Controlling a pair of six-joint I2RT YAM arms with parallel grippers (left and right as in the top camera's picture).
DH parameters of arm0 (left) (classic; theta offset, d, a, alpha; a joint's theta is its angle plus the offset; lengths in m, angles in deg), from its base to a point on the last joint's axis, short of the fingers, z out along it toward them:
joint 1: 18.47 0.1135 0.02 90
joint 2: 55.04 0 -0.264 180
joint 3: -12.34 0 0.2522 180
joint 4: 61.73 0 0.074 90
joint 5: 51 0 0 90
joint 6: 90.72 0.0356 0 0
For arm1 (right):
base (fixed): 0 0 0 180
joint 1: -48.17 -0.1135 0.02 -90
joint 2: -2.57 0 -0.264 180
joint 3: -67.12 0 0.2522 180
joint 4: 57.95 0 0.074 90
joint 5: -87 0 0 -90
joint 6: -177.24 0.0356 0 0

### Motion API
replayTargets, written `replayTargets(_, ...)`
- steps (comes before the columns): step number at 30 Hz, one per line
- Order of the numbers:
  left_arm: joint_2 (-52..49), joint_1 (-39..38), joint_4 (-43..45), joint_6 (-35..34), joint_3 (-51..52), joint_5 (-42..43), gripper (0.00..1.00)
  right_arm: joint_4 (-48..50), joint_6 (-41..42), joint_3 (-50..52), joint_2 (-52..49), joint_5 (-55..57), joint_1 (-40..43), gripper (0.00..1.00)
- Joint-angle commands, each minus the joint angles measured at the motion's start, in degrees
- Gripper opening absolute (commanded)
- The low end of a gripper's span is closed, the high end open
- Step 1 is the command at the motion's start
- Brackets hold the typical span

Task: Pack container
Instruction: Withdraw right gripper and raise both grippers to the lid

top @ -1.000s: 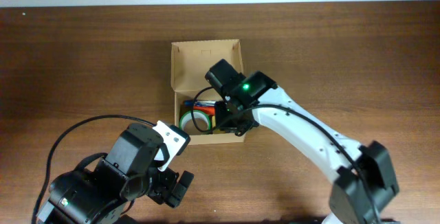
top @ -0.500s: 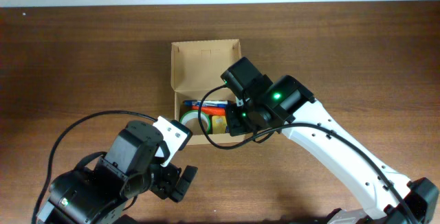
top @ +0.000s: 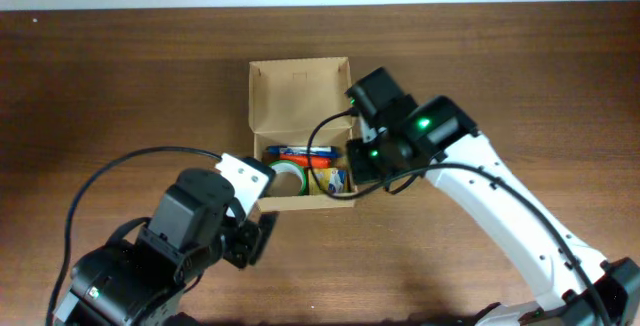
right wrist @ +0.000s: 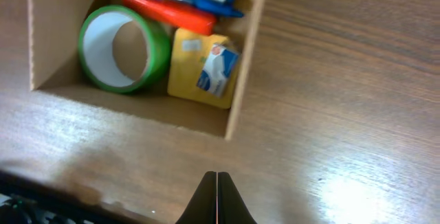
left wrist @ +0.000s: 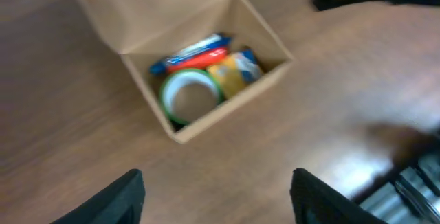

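Observation:
The container [top: 300, 96] is a tan cardboard box with its flap lid open at the far side. Inside lie a green tape roll [top: 285, 176], a blue pen [top: 300, 152], an orange marker [top: 318, 162] and a yellow packet [top: 336, 179]. My right gripper [top: 360, 174] hovers at the box's right near corner. In the right wrist view its jaws [right wrist: 217, 195] are shut and empty over bare table, just outside the box wall [right wrist: 244, 66]. My left gripper [top: 255, 238] is in front of the box. In the left wrist view it [left wrist: 218, 191] stands open with nothing between its fingers.
The wooden table [top: 520, 76] stretches all round the box. A black cable [top: 120, 171] loops off the left arm at the front left. The right arm's white link [top: 500, 206] crosses the front right.
My right gripper has risen out of the box and shifted right, its jaws closing with nothing in them. The left gripper has crept closer to the box and its fingers have narrowed somewhat.

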Motion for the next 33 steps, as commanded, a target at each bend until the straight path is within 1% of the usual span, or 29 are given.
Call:
replayTargets(1, -1.68, 4.22, 1.70, -1.31, -0.90, -2.89, 0.61, 0.00, -3.39, -0.98, 0.87, -1.88, 3.54, 0.04)
replayTargets(2, -2.38, 5.88, 2.36, -1.31, -0.90, -1.79, 0.61, 0.02, -3.87, -0.98, 0.87, -1.90, 4.37, 0.04)
replayTargets(3, -3.41, 7.93, 3.21, -1.31, -0.90, -0.20, 0.57, 0.07, -4.52, -0.98, 0.87, -2.08, 5.62, 0.04)
replayTargets(5, -5.66, 11.65, 4.57, -1.29, -0.90, 2.58, 0.45, 0.59, -6.38, -0.98, 0.87, -3.37, 7.80, 0.04)
replayTargets(7, -8.87, 15.85, 6.14, -1.27, -0.90, 5.62, 0.38, 1.68, -7.82, -0.98, 0.87, -4.98, 9.90, 0.04)
replayTargets(8, -10.36, 17.53, 6.91, -1.25, -0.90, 6.82, 0.31, 2.40, -8.31, -0.98, 0.87, -5.84, 10.93, 0.04)
replayTargets(10, -13.77, 21.07, 8.94, -1.03, -0.90, 9.57, 0.25, 3.80, -8.31, -0.98, 0.87, -6.67, 12.85, 0.04)
replayTargets(11, -15.37, 22.62, 10.05, -1.05, -0.90, 10.97, 0.18, 4.55, -8.37, -0.98, 0.87, -6.97, 13.75, 0.04)
replayTargets(12, -17.25, 24.24, 11.47, -1.05, -0.90, 12.66, 0.14, 5.38, -8.98, -0.98, 0.85, -7.54, 14.53, 0.04)
replayTargets(14, -20.55, 26.67, 14.23, -1.09, -0.90, 15.43, 0.03, 7.32, -11.52, -0.98, 0.66, -9.31, 15.87, 0.04)
replayTargets(19, -29.90, 31.43, 22.34, -1.68, -0.90, 23.37, 0.02, 11.67, -12.85, -0.96, -1.07, -9.75, 18.38, 0.04)
replayTargets(22, -35.60, 33.18, 27.17, -5.77, -0.90, 25.46, 0.02, 14.62, -14.71, -0.96, -3.10, -12.55, 19.54, 0.04)
replayTargets(25, -41.11, 34.34, 32.35, -8.96, -0.92, 28.74, 0.02, 17.62, -14.71, -0.96, -5.68, -15.26, 21.05, 0.04)
replayTargets(28, -46.07, 35.23, 36.98, -14.32, -1.01, 29.29, 0.02, 20.72, -14.71, -0.96, -8.83, -19.47, 22.73, 0.04)
replayTargets(33, -53.00, 35.80, 43.25, -19.28, -2.08, 30.97, 0.02, 26.12, -14.69, -0.96, -14.91, -26.05, 24.79, 0.04)
